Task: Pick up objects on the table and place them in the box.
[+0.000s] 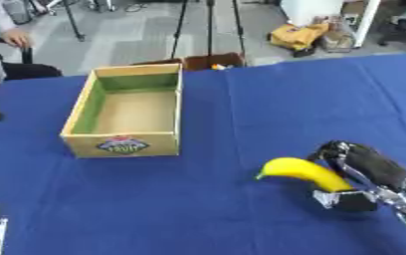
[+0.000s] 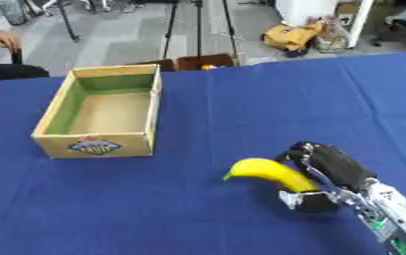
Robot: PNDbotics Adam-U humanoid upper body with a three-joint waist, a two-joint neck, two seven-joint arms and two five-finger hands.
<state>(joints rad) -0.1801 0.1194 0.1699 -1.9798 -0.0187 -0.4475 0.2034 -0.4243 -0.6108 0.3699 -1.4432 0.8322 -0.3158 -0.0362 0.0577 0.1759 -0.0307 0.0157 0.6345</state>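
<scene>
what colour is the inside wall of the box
Green inside walls on the box, clearest in the left eye view.

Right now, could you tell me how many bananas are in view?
1. The single yellow banana is in the right hand, whose fingers curl round it, over the blue table, right of the empty cardboard box. None seems hidden.

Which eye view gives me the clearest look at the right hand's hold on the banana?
The right eye view: the right hand and the banana sit further from the frame edge, with more of the forearm showing. The left eye view shows the same hold, fingers curled round the banana's lower end, nearer the right edge.
</scene>
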